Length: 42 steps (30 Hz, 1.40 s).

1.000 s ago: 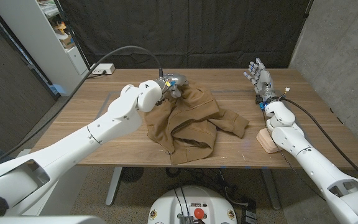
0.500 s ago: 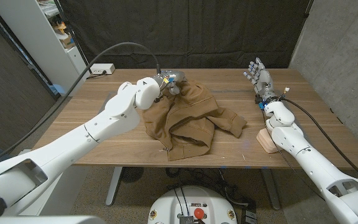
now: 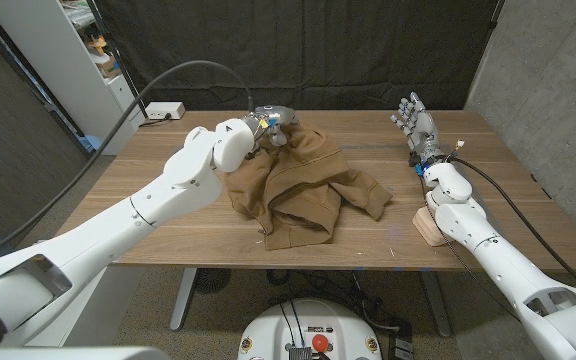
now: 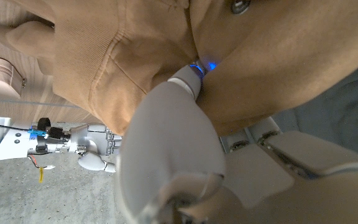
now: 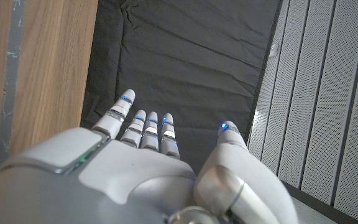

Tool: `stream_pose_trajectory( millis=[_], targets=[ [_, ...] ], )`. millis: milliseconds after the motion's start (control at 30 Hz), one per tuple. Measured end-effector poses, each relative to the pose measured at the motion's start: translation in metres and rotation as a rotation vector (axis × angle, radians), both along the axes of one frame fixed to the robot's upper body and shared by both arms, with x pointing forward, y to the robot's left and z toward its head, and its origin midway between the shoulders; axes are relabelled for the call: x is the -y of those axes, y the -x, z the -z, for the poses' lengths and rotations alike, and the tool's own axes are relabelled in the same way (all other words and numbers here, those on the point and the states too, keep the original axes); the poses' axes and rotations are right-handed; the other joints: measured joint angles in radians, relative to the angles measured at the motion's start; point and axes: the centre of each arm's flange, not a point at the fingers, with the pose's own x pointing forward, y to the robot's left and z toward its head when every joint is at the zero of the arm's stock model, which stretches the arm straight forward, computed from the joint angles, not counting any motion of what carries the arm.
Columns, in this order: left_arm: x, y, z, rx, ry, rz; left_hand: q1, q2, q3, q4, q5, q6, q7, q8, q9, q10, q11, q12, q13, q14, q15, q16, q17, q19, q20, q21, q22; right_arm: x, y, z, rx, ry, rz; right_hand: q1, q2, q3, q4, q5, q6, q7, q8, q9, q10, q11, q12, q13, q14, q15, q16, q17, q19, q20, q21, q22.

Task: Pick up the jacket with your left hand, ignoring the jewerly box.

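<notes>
I am gripping the brown jacket with my left hand at its far edge, near the middle of the counter. In the left wrist view, my fingertips are pressing into a fold of the fabric, and the cloth is bunching around them. The gripped edge is sitting raised above the counter, while the rest of the garment is lying crumpled on the wood, with one sleeve trailing toward my right side.

My right hand is holding nothing. It is held level, pointing forward, over the far right part of the counter, well apart from the jacket, with its fingers extended and spread. In the right wrist view, they are pointing toward the black curtain behind the counter.

The pale jewelry box is sitting on the counter near the front right edge, just beside my right forearm and apart from the jacket. A white power strip is lying at the far left corner.
</notes>
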Motion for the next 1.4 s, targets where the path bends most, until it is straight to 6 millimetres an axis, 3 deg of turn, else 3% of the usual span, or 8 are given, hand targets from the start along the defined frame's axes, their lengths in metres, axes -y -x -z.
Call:
stream_pose_trajectory(
  millis=[1400],
  targets=[
    [-0.007,0.03,-0.033,0.103,0.013,0.004,-0.003,0.003,0.0,0.0,0.006,0.016,-0.002,0.0,0.014,0.016,-0.002,-0.006,0.0,0.013,0.006,0.0,0.001,-0.02,-0.005,0.068,-0.024,-0.004,0.005,-0.005,0.015,-0.002,0.002,0.0,0.0,-0.001,-0.005,0.0,0.0,0.0,0.0,0.0,0.0,0.0,0.0,0.0,0.0,0.0,0.0,0.001,0.0,0.0,0.0,0.0]
  ],
)
